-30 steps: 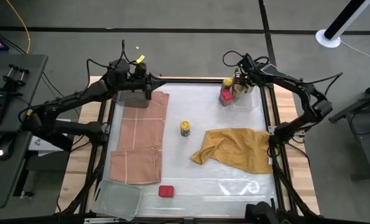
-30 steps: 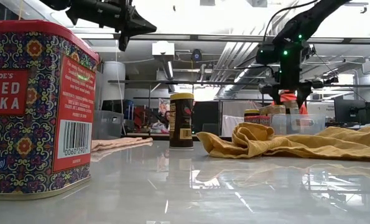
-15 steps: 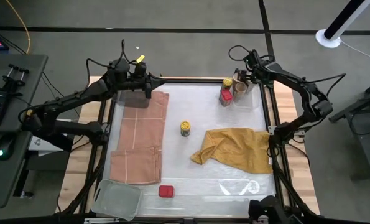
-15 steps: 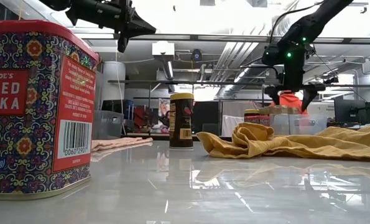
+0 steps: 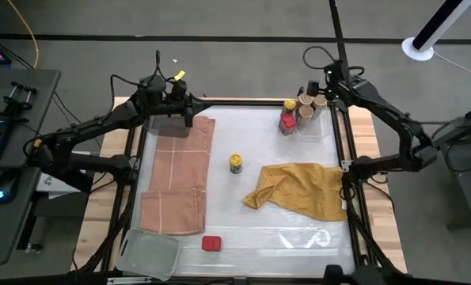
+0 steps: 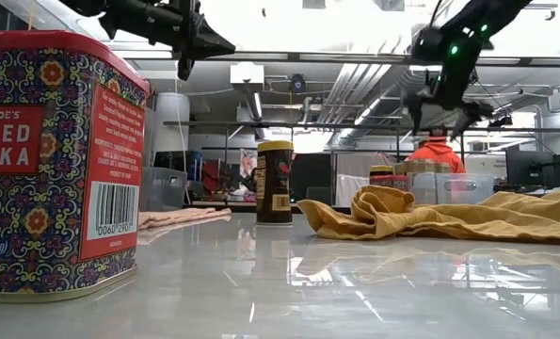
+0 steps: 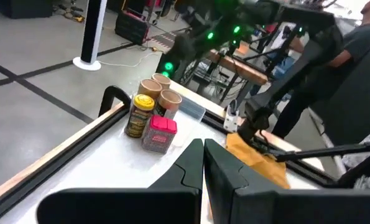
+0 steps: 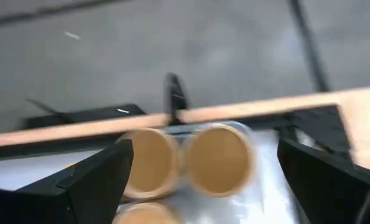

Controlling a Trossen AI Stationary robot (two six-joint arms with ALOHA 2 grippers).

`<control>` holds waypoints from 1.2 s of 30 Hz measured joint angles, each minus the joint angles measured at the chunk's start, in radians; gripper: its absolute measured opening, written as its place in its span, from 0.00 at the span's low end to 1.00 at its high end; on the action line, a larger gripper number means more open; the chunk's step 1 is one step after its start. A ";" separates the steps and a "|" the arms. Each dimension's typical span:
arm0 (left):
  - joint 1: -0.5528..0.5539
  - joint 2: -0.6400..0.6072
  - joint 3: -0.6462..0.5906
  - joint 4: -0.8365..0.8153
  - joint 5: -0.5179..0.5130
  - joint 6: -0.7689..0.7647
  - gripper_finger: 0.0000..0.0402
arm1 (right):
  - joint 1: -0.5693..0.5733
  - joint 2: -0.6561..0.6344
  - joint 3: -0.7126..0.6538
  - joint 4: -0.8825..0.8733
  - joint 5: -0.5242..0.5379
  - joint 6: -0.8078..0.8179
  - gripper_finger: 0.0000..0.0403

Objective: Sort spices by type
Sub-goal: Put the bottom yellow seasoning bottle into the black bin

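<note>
A group of spices stands in the far right corner: a yellow-capped jar (image 5: 289, 104), a red tin (image 5: 286, 123) and three tan-topped jars (image 5: 305, 101) (image 8: 219, 158). They also show in the left wrist view (image 7: 152, 115). Another yellow-capped jar (image 5: 236, 163) (image 6: 276, 182) stands alone mid-table. A second red tin (image 5: 211, 244) (image 6: 54, 160) sits at the near edge. My right gripper (image 5: 330, 85) (image 8: 203, 149) hangs open above the tan-topped jars, touching nothing. My left gripper (image 5: 194, 107) (image 7: 203, 162) waits shut, high over the far left of the table.
A mustard-yellow cloth (image 5: 298, 190) lies crumpled on the right half. A folded pink cloth (image 5: 180, 174) lies on the left. A clear grey tray (image 5: 150, 253) sits at the near left corner. Black frame rails (image 5: 347, 150) border the table. A person in orange (image 6: 437, 151) stands behind it.
My right gripper has risen from among the tan-topped jars and drawn back toward the far right corner. The jar it covered a second ago now stands in plain sight beside the others. My left arm has kept still.
</note>
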 joint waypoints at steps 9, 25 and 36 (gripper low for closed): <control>-0.123 0.042 0.032 -0.025 0.004 0.193 0.26 | 0.124 -0.100 0.000 0.110 -0.151 0.000 0.98; -0.334 0.484 0.576 -0.713 -0.059 0.542 0.74 | 0.225 -0.102 0.000 0.108 -0.284 -0.053 0.98; -0.485 0.682 0.577 -0.689 -0.239 0.742 0.76 | 0.225 -0.102 0.000 0.074 -0.293 -0.105 0.98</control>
